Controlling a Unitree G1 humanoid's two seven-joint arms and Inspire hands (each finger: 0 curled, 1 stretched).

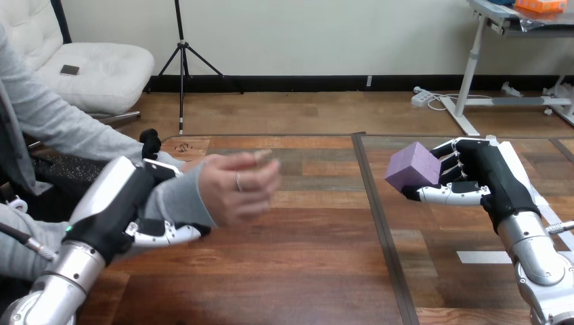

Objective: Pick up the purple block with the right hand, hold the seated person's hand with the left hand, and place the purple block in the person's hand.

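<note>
Purple and matt, with crisp edges and flat faces: the block (411, 165) is a plain cube. I judge it light, stiff enough to keep its shape under finger pressure, neither fragile nor slippery. The material itself I cannot confirm.

Location: the block is over the right half of the table (304, 271), apparently clear of the surface, well apart from the person's hand (237, 186).

Right hand (484, 176): grasping the block. Its thumb runs along the lower side and the fingers close on the face nearest the palm. The faces turned toward the person are bare. In my judgement opposite flat faces are the right place to hold a cube like this, since corners would let it twist.

Left hand (112, 218): clasped round the person's sleeved wrist (177, 196), thumb (150, 143) along the lower near side, fingers on the far side. The person's hand projects beyond it above the table, fingers loosely bent. I cannot tell whether the palm faces up.

Assessment: pick-up and wrist hold look done; the placing is not. A light cube may bounce or roll off a tilted palm, so I would set it down flat and low before releasing. The wrist hold needs only gentle pressure.
</note>
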